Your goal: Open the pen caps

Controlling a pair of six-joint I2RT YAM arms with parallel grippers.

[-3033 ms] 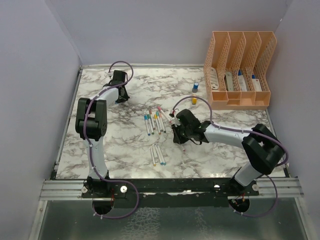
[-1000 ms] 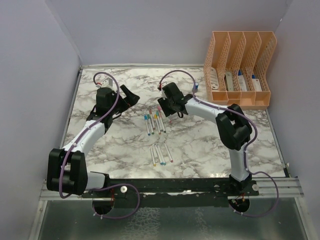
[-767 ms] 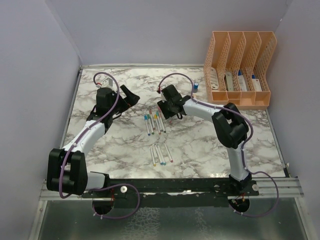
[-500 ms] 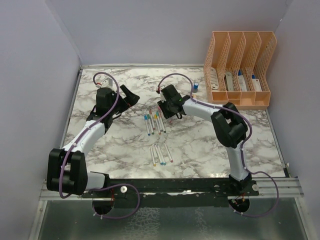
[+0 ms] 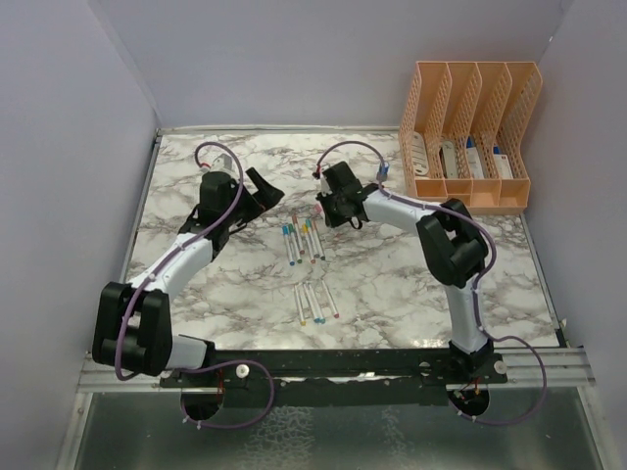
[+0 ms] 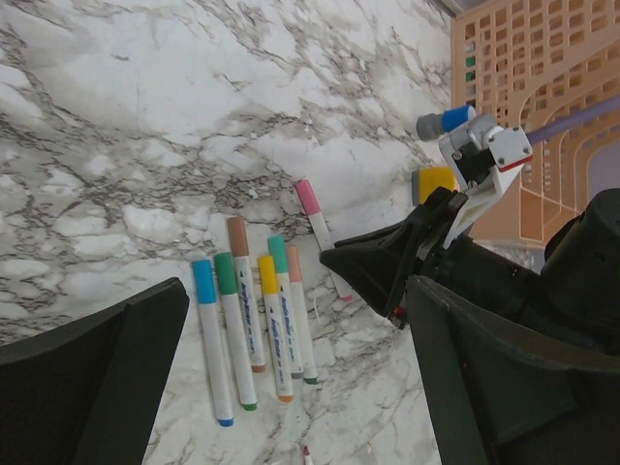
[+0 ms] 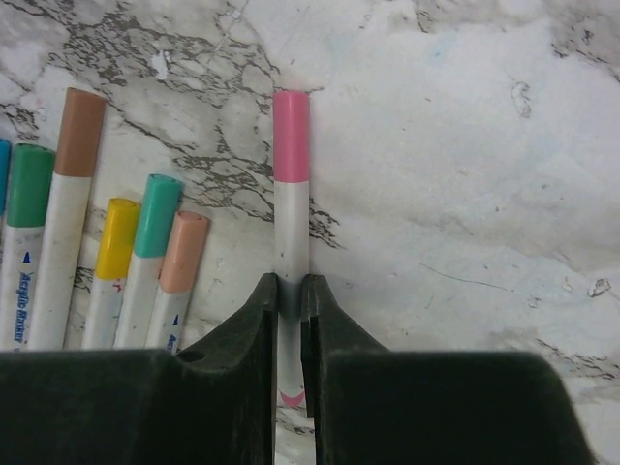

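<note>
The right tool (image 7: 291,291) pinches the barrel of a slim white marker pen (image 7: 291,237) on the marble worktop (image 7: 465,145). Its pink plastic cap (image 7: 291,136) points to 12 o'clock. The left tool (image 6: 295,286) is spread wide.

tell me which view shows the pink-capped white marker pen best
Right wrist: the pink-capped white marker pen fills centre frame, barrel pinched by the right gripper. Left wrist shows it smaller, lower end hidden behind that gripper. Top view: barely distinguishable.

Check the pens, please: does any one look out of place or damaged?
The pink-capped pen lies apart from the row of pens, because the right gripper is clamped on its barrel. Nothing looks damaged or spilled.
</note>
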